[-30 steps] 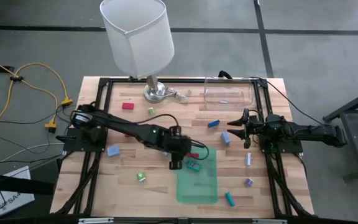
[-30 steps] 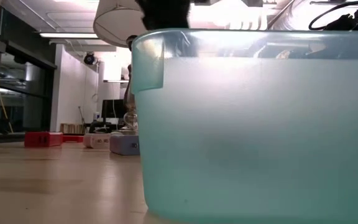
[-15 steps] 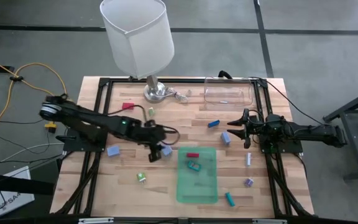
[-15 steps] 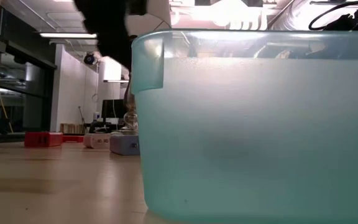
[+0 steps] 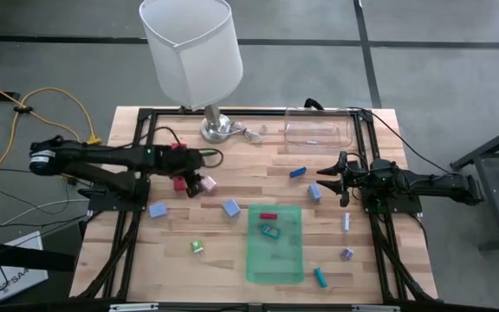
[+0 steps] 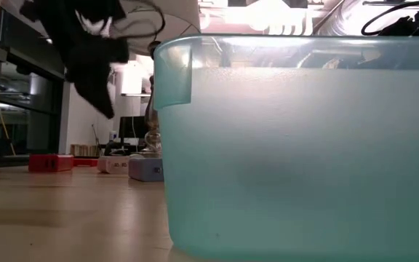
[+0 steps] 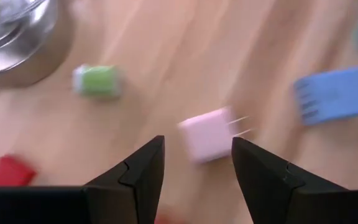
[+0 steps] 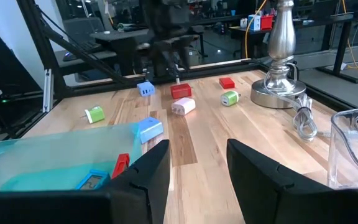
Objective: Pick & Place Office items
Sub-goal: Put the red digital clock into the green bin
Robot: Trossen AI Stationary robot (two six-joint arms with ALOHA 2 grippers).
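Two pieces lie in the green tray (image 5: 275, 260); left gripper (image 5: 191, 184) spread above a pink block (image 5: 206, 184).

no fully readable text, no labels, no brands, no numbers; only a few letters legible on a white sign

A light wooden table (image 5: 232, 251) holds a silver lamp base (image 5: 218, 128), a clear plastic container (image 5: 318, 131) and a flat green tray (image 5: 275, 259). Scattered directly on the wood are small office items: a pink block (image 5: 204, 184), a red block (image 5: 178, 148), several blue blocks (image 5: 231, 207) and a green piece (image 5: 197, 247).
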